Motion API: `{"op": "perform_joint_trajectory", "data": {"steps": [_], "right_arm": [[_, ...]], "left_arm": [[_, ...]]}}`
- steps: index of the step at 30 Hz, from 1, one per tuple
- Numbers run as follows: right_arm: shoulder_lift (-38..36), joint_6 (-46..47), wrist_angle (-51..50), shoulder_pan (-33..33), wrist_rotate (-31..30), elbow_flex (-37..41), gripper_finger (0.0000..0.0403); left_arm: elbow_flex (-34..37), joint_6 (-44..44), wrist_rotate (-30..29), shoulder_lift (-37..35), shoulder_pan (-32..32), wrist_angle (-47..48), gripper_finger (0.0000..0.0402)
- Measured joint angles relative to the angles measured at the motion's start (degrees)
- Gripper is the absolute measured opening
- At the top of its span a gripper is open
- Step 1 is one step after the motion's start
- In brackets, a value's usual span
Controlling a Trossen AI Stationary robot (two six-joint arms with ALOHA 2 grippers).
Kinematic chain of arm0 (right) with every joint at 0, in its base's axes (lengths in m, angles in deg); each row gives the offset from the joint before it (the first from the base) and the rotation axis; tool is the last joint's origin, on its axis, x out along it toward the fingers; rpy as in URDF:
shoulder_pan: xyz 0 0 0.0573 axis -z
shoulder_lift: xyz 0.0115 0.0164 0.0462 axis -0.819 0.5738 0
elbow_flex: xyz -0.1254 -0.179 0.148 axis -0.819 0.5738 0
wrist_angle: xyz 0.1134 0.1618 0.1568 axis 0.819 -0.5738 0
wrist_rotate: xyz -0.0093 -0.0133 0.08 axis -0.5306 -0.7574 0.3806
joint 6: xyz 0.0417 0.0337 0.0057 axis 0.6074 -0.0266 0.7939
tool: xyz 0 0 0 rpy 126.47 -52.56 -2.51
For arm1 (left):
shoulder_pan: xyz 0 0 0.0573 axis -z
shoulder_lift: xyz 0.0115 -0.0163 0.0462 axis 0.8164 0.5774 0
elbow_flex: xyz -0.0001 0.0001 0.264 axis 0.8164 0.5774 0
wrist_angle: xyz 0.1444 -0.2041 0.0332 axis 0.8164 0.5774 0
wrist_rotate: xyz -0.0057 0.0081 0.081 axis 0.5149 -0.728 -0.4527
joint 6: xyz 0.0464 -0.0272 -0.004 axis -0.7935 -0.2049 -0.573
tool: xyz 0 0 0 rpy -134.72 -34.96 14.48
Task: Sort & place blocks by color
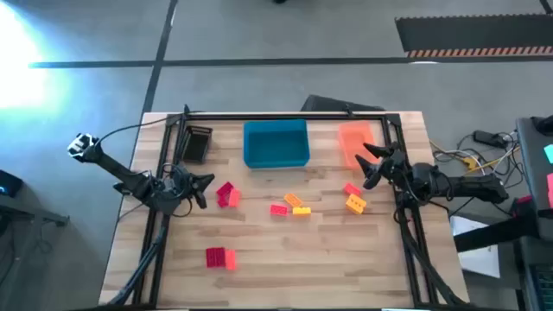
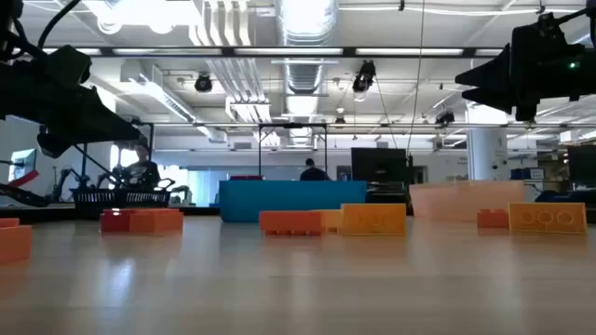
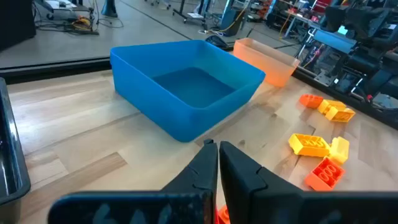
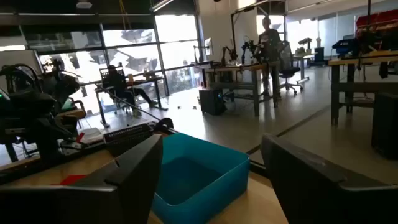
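Left hand [image 1: 206, 181] hangs pinched together and empty just beside the red blocks [image 1: 227, 195]; further right the right hand [image 1: 373, 161] hovers with fingers spread wide over the orange tray [image 1: 352, 138], holding nothing, presumably ready to pick. From above, every block lies loose on the table [image 1: 285, 259], none in the blue tray [image 1: 276, 144]; the left wrist view confirms that tray is bare inside.

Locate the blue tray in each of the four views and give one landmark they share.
High view: blue tray at the table's far edge, centre.
Low view: blue tray, mid-picture, behind the bricks.
Left wrist view: blue tray ahead of the shut left gripper.
Right wrist view: blue tray between the open fingers.
Shared landmark: wooden table top under it.
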Motion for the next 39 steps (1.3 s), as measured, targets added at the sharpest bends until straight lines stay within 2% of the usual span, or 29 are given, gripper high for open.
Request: {"op": "perform_joint_trajectory", "data": {"steps": [14, 26, 39], "right_arm": [[0.0, 0.0, 0.0, 0.0, 0.0, 0.0, 0.0256], [0.0, 0.0, 0.0, 0.0, 0.0, 0.0, 0.0268], [0.0, 0.0, 0.0, 0.0, 0.0, 0.0, 0.0256]], "left_arm": [[0.0, 0.0, 0.0, 0.0, 0.0, 0.0, 0.0002], [0.0, 0.0, 0.0, 0.0, 0.0, 0.0, 0.0002], [0.0, 0.0, 0.0, 0.0, 0.0, 0.0, 0.0002]]}}
